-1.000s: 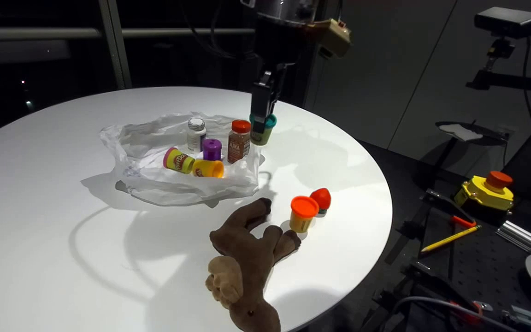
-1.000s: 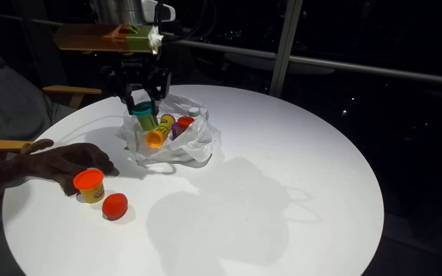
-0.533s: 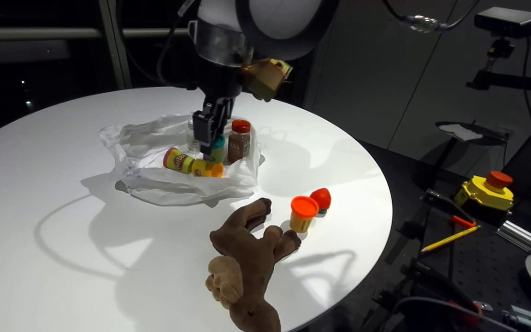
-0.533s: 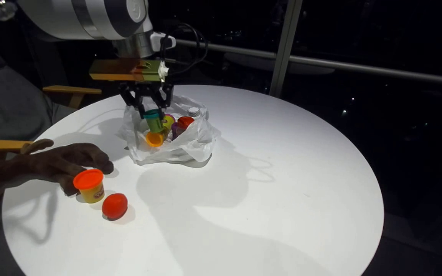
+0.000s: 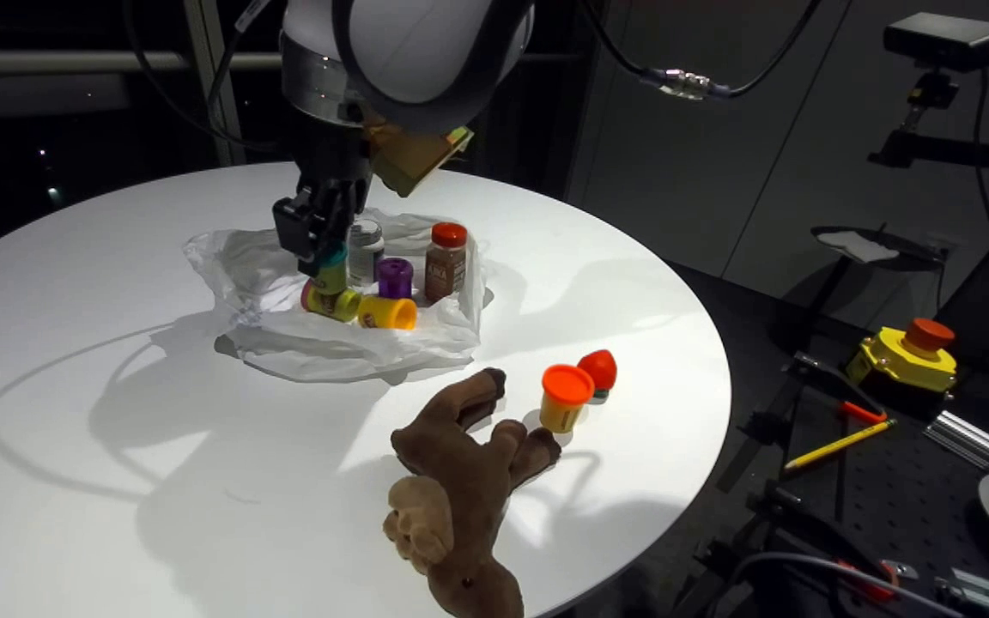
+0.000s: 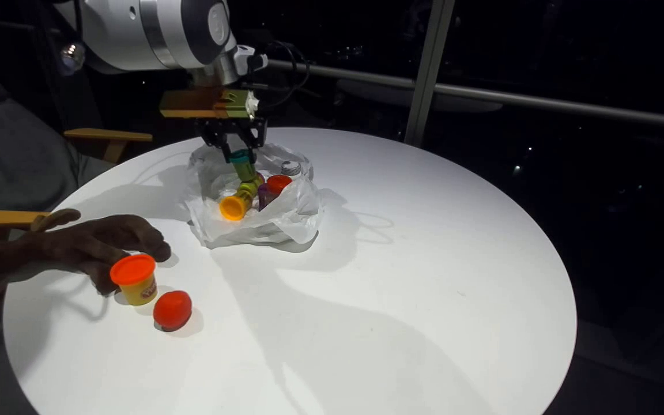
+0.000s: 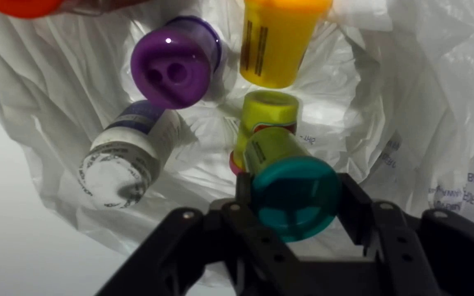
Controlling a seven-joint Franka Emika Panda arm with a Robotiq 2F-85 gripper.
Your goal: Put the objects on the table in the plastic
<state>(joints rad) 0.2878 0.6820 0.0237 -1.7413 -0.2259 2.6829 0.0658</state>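
My gripper (image 7: 294,185) is shut on a teal-lidded tub (image 7: 303,205), with a finger on each side of the lid. In both exterior views the teal-lidded tub (image 5: 333,276) (image 6: 244,169) is over the white plastic bag (image 5: 331,354) (image 6: 286,227), just above or touching a pink-lidded yellow tub (image 5: 331,303). The bag also holds an orange-yellow tub (image 5: 386,314), a purple container (image 5: 395,279), a white bottle (image 5: 366,257) and a red-lidded jar (image 5: 445,268). Outside the bag lie an orange-lidded tub (image 5: 565,402), a red toy fruit (image 5: 598,369) and a brown plush animal (image 5: 460,463).
The round white table (image 6: 424,323) carries everything. The bag's crumpled rim stands up around its contents. The white bottle (image 7: 115,176) and purple container (image 7: 171,65) stand near the gripper in the wrist view. A yellow box with a red button (image 5: 907,356) is off the table.
My gripper has carried the teal-lidded tub from the bag's edge, past the red-lidded jar and purple container, to above the pink-lidded yellow tub. The things outside the bag have not moved.
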